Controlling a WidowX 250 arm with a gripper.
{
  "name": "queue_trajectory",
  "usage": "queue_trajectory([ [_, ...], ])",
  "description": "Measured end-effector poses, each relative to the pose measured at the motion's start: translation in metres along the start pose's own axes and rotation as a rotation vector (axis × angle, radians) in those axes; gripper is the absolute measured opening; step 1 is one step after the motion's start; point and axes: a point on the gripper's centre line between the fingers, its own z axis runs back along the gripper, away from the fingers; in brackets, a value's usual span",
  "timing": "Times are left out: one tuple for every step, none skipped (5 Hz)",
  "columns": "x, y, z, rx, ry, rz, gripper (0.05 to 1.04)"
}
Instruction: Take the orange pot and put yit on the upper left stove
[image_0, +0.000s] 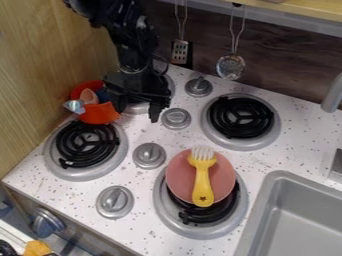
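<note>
Orange pot (99, 114): it is at the rear edge of the lower left stove (87, 145), beside the wooden wall (50, 60), with small items inside; it is not placed on the target.
Jaws (138, 106): they stand apart, just beside the pot, and I see nothing held between them; whether one side touches the pot, I cannot tell.
Upper left stove (172, 86): it lies partly hidden below the black arm (130, 45), and the pot is not set on it.
Pot's progress: the jaws are near, so the approach seems mostly done; the grasp, the short carry, the placing and the release seem all left.
</note>
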Motion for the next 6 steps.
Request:
queue_trajectory([
  [-0.006, -0.001, -0.009, -0.002, 0.029, -0.01, 0.999],
  [-0.009, 0.004, -0.013, -0.002, -0.004, -0.14, 0.999],
  [-0.008, 0.014, -0.014, 0.038, -0.033, -0.217, 0.999],
  [0.0, 0.02, -0.011, 0.085, -0.089, -0.299, 0.999],
  [0.008, 0.033, -0.008, 0.14, -0.109, -0.358, 0.999],
  [0.013, 0.038, -0.005, 0.155, -0.093, -0.379, 0.999],
])
